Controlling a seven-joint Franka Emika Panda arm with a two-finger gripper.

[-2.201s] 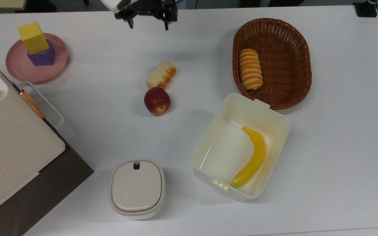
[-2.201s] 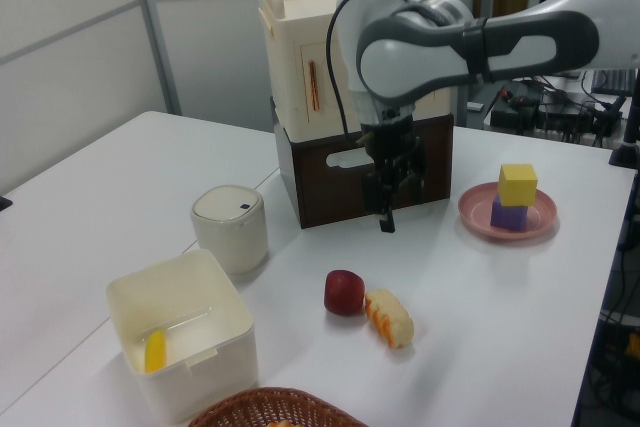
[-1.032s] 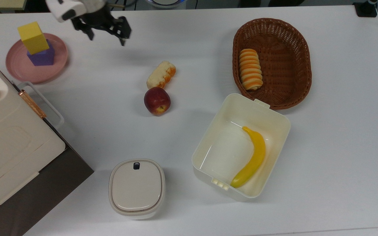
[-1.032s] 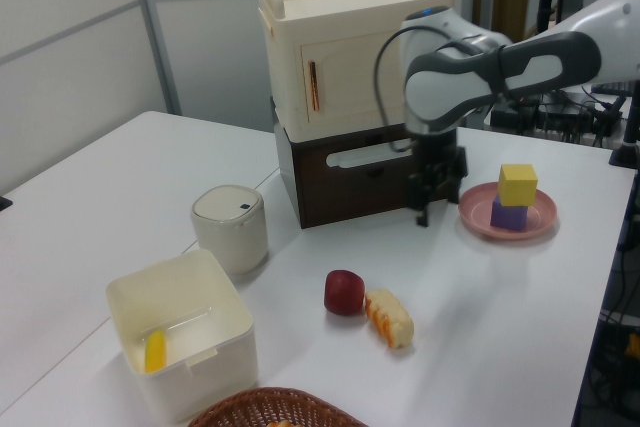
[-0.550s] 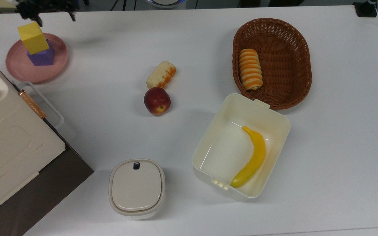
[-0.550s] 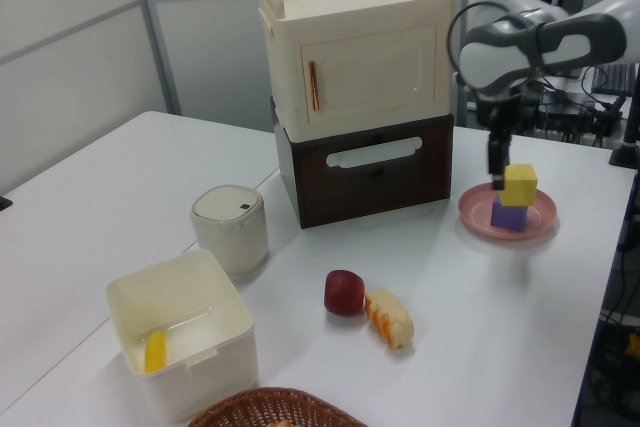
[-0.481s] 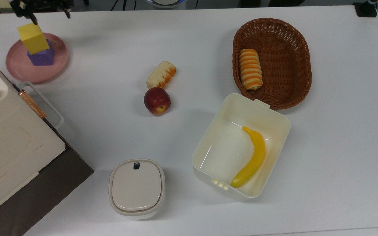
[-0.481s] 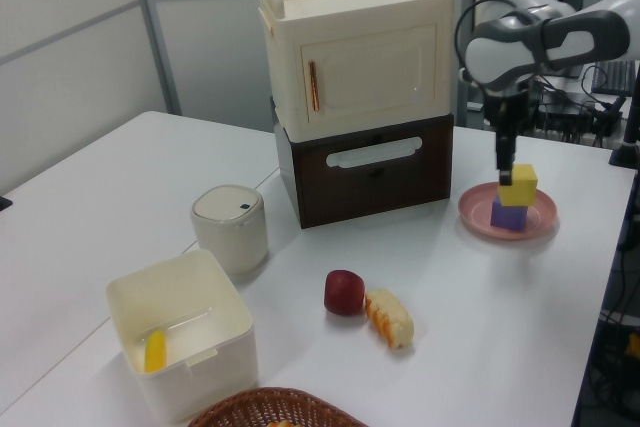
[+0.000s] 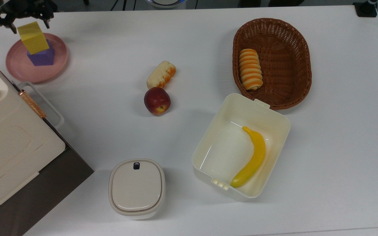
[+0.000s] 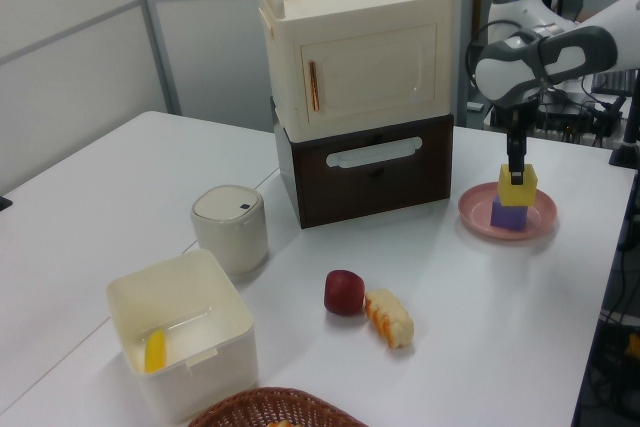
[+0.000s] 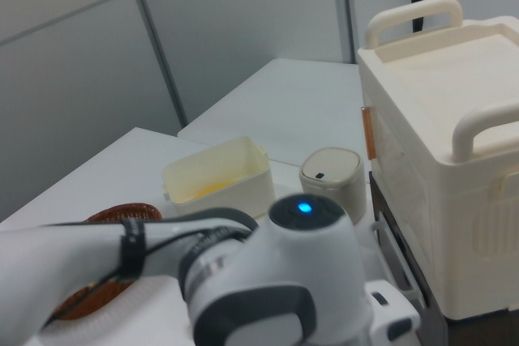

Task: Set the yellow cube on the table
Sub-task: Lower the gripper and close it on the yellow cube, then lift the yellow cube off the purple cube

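Open tabletop (image 9: pixel 110 49) stretches from the pink plate (image 9: pixel 56 67) toward the bread roll (image 9: pixel 161 74) and apple (image 9: pixel 157 101). The cream cabinet (image 10: pixel 355 67) on its dark drawer base (image 10: pixel 365 172) hems in the plate on the left view's left.

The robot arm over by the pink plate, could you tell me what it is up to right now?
The end effector is open and straddles the top of the yellow cube, one finger on each side in the top view. The cube sits stacked on a purple cube on the pink plate, near the cabinet. It is not yet lifted, so nothing has been set on the white table.
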